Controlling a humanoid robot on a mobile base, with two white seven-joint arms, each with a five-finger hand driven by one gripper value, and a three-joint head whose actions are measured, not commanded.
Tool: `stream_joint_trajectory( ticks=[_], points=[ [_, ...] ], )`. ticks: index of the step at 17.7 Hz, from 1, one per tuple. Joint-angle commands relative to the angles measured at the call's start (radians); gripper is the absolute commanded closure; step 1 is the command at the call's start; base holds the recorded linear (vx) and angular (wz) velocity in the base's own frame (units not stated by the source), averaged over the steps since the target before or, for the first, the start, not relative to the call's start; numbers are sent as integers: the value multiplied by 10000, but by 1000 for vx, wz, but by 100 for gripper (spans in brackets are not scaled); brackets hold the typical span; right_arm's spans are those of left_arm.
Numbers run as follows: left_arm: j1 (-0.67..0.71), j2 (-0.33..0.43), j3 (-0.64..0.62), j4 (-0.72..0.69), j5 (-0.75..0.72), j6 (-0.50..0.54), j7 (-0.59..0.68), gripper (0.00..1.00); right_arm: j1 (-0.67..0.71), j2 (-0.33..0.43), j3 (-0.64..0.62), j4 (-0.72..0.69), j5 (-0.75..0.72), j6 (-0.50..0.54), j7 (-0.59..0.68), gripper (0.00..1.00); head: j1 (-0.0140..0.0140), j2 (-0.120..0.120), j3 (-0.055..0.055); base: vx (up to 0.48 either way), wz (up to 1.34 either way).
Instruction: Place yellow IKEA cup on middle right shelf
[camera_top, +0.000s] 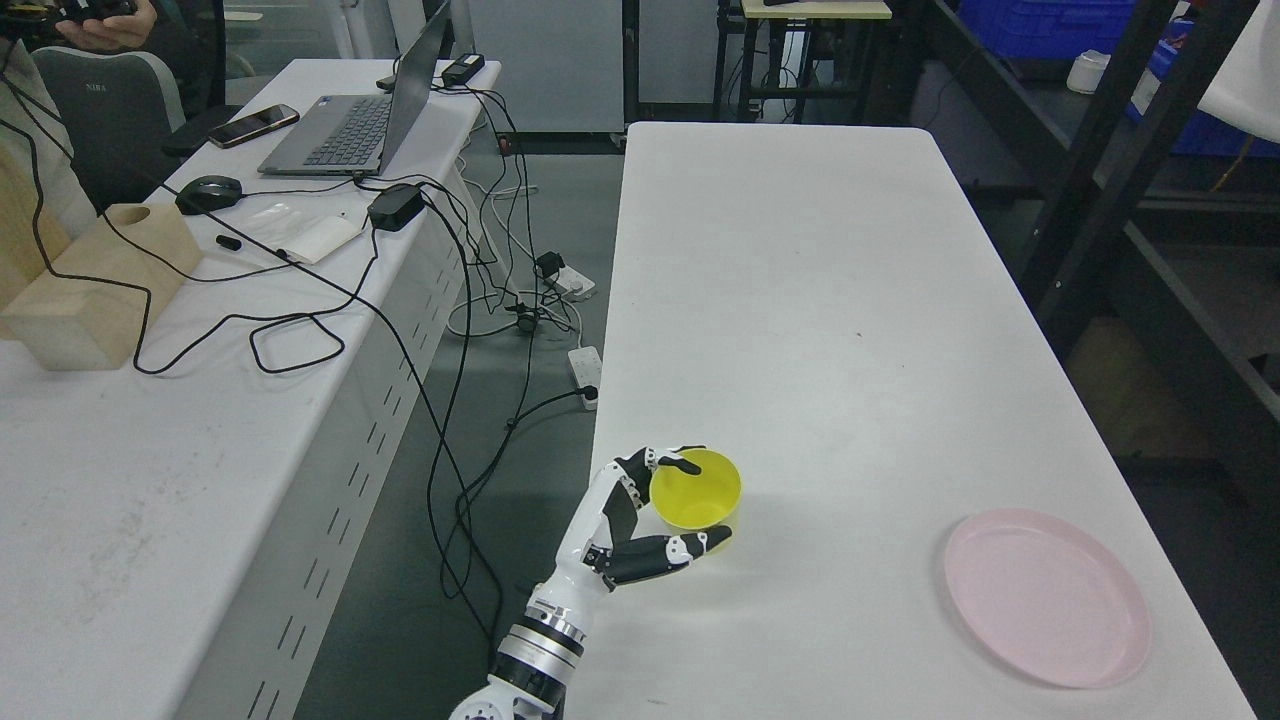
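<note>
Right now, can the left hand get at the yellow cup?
Yes, it looks so: the left hand is already wrapped around the cup near the table's left edge, with nothing in between.

You have the cup (697, 489) on the near left part of the table (800, 300), with the left hand (640, 520) wrapped around it from the left. The plate (1046, 597) lies to its right, well apart, near the table's right edge. Left of this table stands a desk (120, 480); on it the wooden block (100, 285) sits nearer you, the laptop (365, 110), phone (253, 125) and mouse (209, 192) farther back. Shelf posts (1090, 170) rise on your right.
</note>
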Motion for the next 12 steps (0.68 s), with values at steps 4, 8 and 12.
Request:
stream_joint_trajectory(
  ticks=[4, 8, 12],
  points=[
    [44, 175, 144, -251, 44, -137, -10, 100, 61, -175, 0, 0, 0, 8, 2, 1, 0, 0, 0, 0, 0],
    [74, 175, 160, -236, 44, -168, -10, 100, 61, -175, 0, 0, 0, 8, 2, 1, 0, 0, 0, 0, 0],
    [105, 175, 190, -236, 44, -198, -10, 100, 61, -175, 0, 0, 0, 8, 2, 1, 0, 0, 0, -21, -54]
  ],
)
